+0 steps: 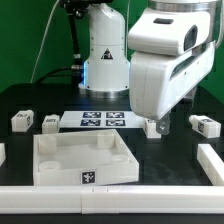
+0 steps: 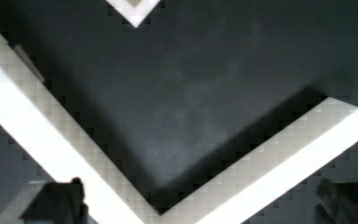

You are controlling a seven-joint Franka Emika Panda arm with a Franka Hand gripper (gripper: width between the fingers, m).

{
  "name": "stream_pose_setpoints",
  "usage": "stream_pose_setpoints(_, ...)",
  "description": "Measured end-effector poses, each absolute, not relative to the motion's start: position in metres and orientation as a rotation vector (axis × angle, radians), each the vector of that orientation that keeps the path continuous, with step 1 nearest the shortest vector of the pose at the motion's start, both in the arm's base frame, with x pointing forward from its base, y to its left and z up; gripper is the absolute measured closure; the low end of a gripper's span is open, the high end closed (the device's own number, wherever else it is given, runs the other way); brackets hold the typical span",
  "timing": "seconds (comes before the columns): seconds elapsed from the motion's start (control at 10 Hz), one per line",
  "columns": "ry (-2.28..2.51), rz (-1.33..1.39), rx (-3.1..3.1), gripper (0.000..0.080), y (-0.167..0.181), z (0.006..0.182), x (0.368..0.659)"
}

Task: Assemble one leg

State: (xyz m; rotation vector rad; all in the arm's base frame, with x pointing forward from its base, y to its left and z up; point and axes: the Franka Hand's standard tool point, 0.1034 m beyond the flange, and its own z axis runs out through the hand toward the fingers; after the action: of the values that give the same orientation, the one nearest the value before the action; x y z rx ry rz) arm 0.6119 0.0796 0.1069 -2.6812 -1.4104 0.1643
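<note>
My gripper (image 1: 152,125) hangs low over the dark table (image 1: 170,150), just past the white tray (image 1: 60,172) on the exterior view's right. In the wrist view my two fingers (image 2: 51,203) sit wide apart at the picture's edges with nothing clamped between them, so I read the hand as spread and empty. Beneath it that view shows only bare table and two white bars (image 2: 247,150) meeting in a corner. I cannot tell whether they are the tray's rim or the white rail (image 1: 212,165) that borders the workspace.

The leg (image 1: 205,125) nearest me lies on the table further toward the exterior view's right, apart from my hand and untouched. Two more legs (image 1: 22,120) lie over on that view's left, one of them just beside the end of the marker board (image 1: 100,120).

I judge the step in hand to be the reach for a leg: nothing is picked up yet and nothing is fitted to the tray. The next move calls for shifting sideways until that leg shows between my fingers. Then I would turn the wrist so the jaws straddle its narrower sides, lower, and close. The leg looks small and light, so an off-centre descent could nudge or tip it rather than catch it
</note>
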Motion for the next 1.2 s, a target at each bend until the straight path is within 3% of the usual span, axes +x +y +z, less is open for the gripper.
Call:
stream_pose_setpoints(0.5,-1.822,0.163,-2.394,0.0149,0.038,0.091,0.577)
stream_pose_setpoints(1.0,-1.833,0.157,-2.393,0.0149,0.038,0.089,0.576)
stream_pose_setpoints(1.2,-2.109,0.092,-2.19,0.0149,0.025,0.081,0.555)
